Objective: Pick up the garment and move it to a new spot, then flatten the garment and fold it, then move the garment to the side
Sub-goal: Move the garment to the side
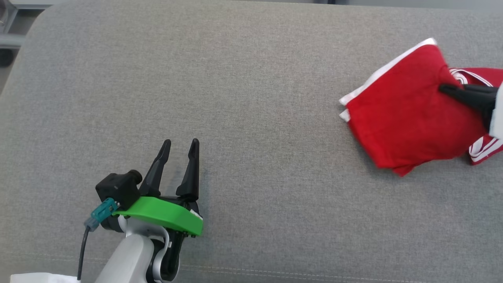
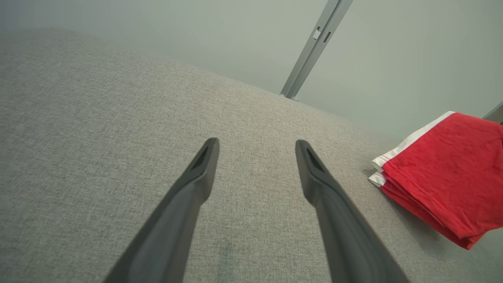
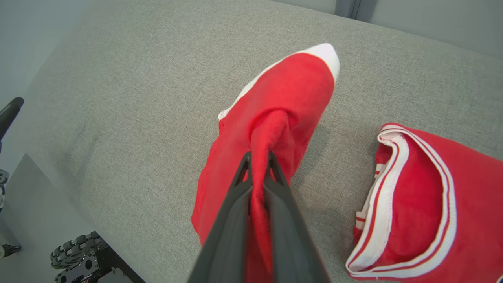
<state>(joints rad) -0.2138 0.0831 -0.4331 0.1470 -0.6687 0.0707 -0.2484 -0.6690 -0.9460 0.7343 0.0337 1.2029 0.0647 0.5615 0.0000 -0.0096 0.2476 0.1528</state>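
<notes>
- From the head camera we look steeply down on the grey fabric surface, at middling range.
- From the left wrist we look low along the left gripper, across the surface toward a pale wall.
- From the right wrist we look down, close behind the right gripper.
- All three views share the red garment.

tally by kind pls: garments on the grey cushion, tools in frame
Garments: 2 (folded red garment, striped-trim red garment)
Tools: 2 (left tool, right tool)
Total: 4
</notes>
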